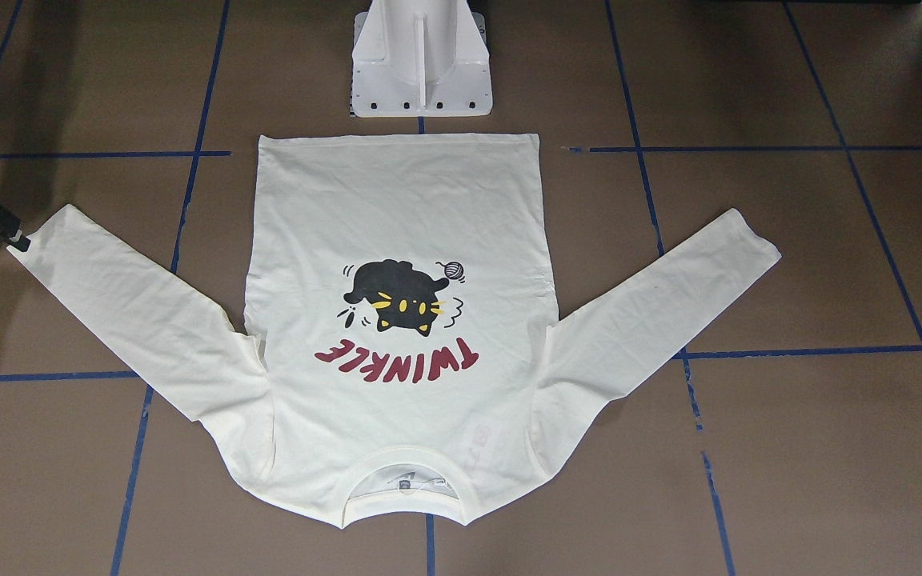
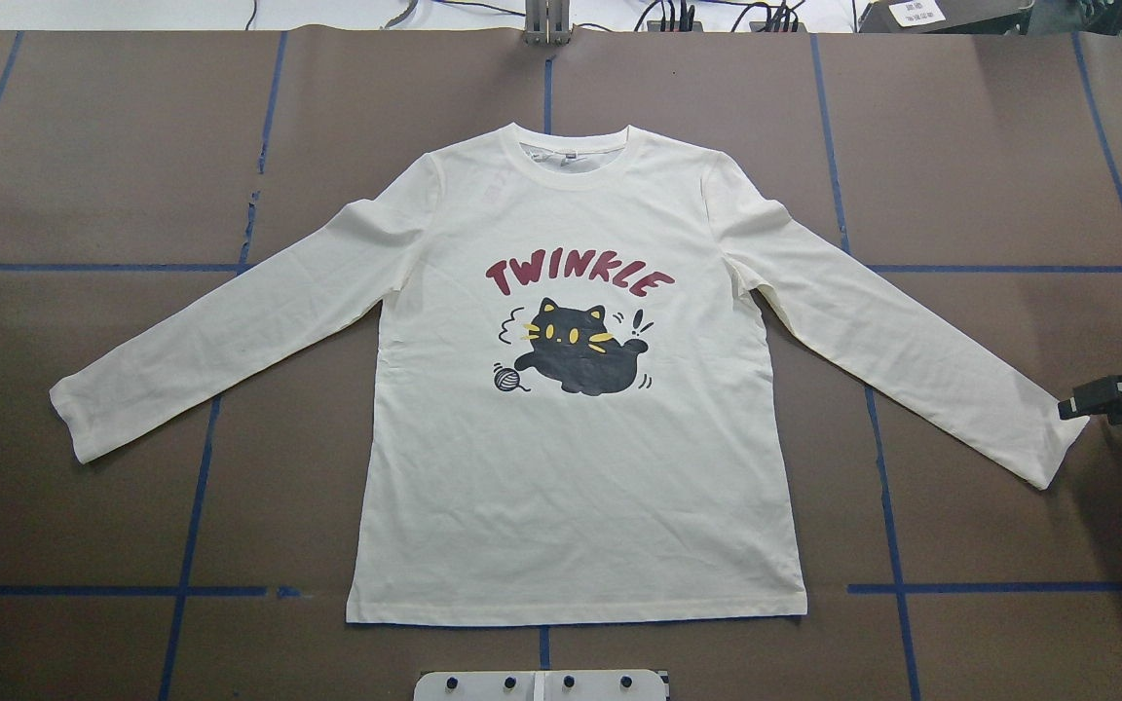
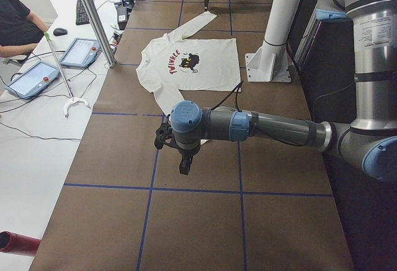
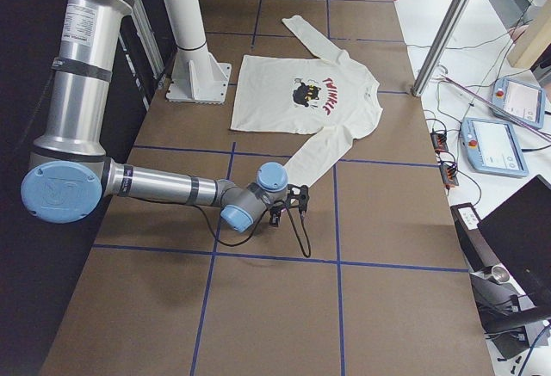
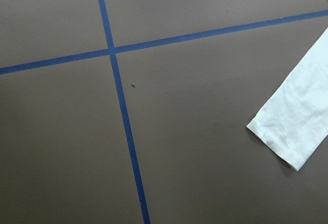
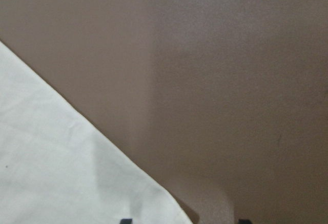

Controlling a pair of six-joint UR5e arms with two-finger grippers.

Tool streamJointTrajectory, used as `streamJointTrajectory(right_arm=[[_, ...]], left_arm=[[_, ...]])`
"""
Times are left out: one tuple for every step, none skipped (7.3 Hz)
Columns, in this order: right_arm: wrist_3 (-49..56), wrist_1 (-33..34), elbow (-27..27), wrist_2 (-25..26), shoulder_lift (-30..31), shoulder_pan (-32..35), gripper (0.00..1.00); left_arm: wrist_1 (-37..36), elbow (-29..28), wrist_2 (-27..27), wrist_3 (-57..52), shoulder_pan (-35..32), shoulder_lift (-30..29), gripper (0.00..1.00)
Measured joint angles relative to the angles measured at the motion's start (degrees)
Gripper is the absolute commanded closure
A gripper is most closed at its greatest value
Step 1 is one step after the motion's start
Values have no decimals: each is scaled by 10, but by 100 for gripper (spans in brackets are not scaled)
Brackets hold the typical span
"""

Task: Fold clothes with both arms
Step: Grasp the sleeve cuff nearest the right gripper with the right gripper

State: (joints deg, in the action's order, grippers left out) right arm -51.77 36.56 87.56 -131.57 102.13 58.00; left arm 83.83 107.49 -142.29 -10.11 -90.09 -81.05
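Observation:
The cream long-sleeved shirt (image 2: 571, 467) lies flat on the brown table, print up, with both sleeves spread out and down. Its collar is on the far side from the robot. My right gripper (image 2: 1072, 407) is low at the right sleeve's cuff (image 2: 1048, 438). In the right wrist view its fingertips (image 6: 125, 220) stand apart, open, with the cuff's corner (image 6: 61, 172) between them. My left gripper (image 3: 184, 167) shows only in the exterior left view, above bare table beyond the left cuff (image 5: 294, 126); it is open.
The white pedestal base (image 1: 421, 64) stands just behind the shirt's hem. Blue tape lines (image 2: 201, 467) grid the table. An aluminium post (image 3: 93, 17) and tablets (image 3: 37, 75) stand past the table's far edge, where a person sits.

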Motion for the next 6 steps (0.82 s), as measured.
streamJointTrajectory(right_arm=[[0,0,-2,0,0,-1,72],[0,0,-5,0,0,-1,100],[0,0,-6,-1,0,-2,100],[1,0,-7,-3,0,-2,100],[1,0,-5,-5,0,-2,100],[1,1,2,-9,-1,-2,100]], left_arm=[[0,0,-1,0,0,1,0],[-1,0,-2,0,0,1,0],[-1,0,-2,0,0,1,0],[-1,0,-3,0,0,1,0],[-1,1,-3,0,-1,1,0],[-1,1,-3,0,-1,1,0]])
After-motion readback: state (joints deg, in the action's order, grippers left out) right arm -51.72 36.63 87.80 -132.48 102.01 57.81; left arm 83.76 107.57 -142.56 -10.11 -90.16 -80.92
